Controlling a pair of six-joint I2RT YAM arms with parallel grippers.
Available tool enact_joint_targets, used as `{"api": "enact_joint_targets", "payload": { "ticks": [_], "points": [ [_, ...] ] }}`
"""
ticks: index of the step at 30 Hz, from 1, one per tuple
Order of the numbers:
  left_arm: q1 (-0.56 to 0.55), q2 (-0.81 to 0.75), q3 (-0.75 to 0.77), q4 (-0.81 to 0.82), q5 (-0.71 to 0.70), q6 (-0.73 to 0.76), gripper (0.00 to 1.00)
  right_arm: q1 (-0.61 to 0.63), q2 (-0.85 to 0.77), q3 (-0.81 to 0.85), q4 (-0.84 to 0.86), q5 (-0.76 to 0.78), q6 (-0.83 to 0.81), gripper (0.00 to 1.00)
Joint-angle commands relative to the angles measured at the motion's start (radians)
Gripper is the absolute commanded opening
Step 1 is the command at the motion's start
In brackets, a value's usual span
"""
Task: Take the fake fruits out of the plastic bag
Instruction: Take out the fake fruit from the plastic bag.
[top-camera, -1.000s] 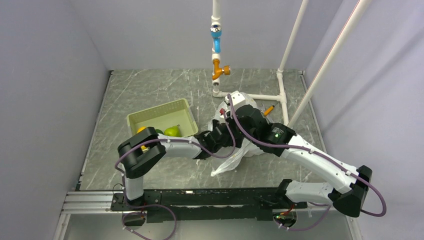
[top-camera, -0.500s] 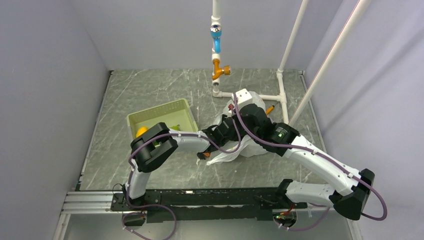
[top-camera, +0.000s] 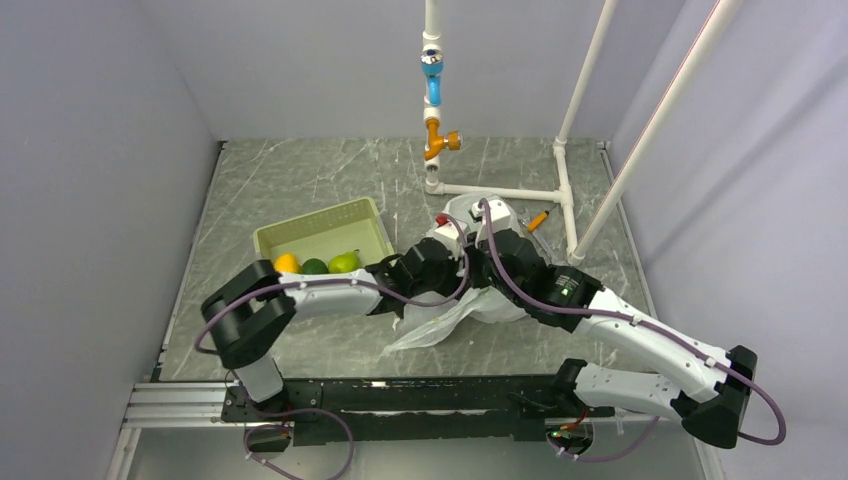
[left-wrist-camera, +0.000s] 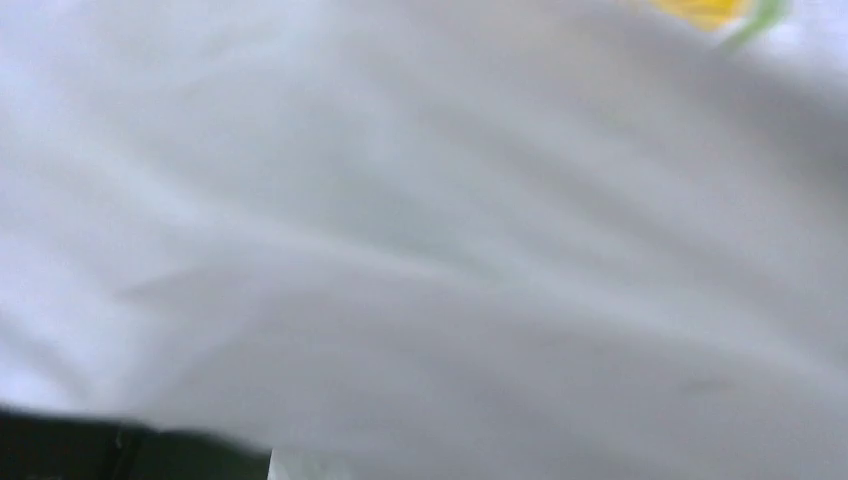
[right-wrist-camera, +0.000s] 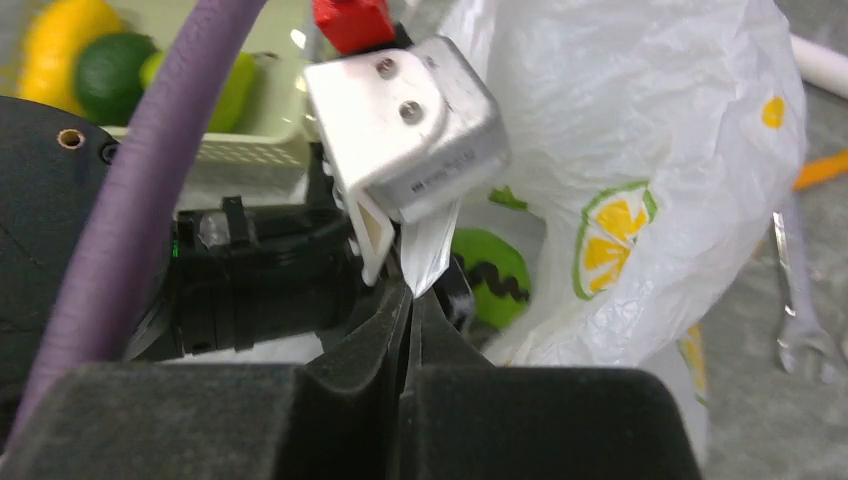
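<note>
A pale green lattice-walled plastic basket (top-camera: 325, 232) sits on the grey marbled table (top-camera: 300, 180). Inside it, along its near wall, lie three plastic fruits in a row: a yellow mango (top-camera: 287, 263), a small dark green fruit (top-camera: 315, 266) and a green pear (top-camera: 344, 263). Just beside the basket's right wall lies the thin, crinkly, translucent white plastic bag (top-camera: 438, 322), printed with yellow citrus slices, and both arms meet there. The right gripper (right-wrist-camera: 411, 300) has its jaws pressed together on a thin fold of the plastic bag, near the basket's right corner. In the right wrist view a dark-striped green ball (right-wrist-camera: 492, 272) shows inside the bag's opening, on the side of that pinched fold away from the basket. The left gripper (top-camera: 428, 268) reaches from the basket's near right corner into the bag. Its own camera shows only blurred white plastic with a scrap of yellow print at the top, but its jaws are apart. Beyond the bag, further right of the basket, a small orange stick-like object (top-camera: 538, 219) lies against the white pipe frame (top-camera: 565, 190).
</note>
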Motion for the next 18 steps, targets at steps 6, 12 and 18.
{"api": "enact_joint_targets", "payload": {
  "ticks": [6, 12, 18],
  "points": [
    [-0.058, -0.286, -0.105, -0.101, 0.211, -0.039, 0.26, 0.003, -0.052, -0.047, 0.061, 0.043, 0.112, 0.0],
    [-0.116, -0.427, -0.181, -0.144, 0.187, -0.038, 0.2, -0.006, -0.065, -0.026, 0.032, 0.157, 0.128, 0.0],
    [-0.14, -0.55, -0.284, -0.168, 0.114, -0.057, 0.18, -0.013, -0.168, -0.048, 0.075, 0.159, 0.106, 0.0]
  ]
}}
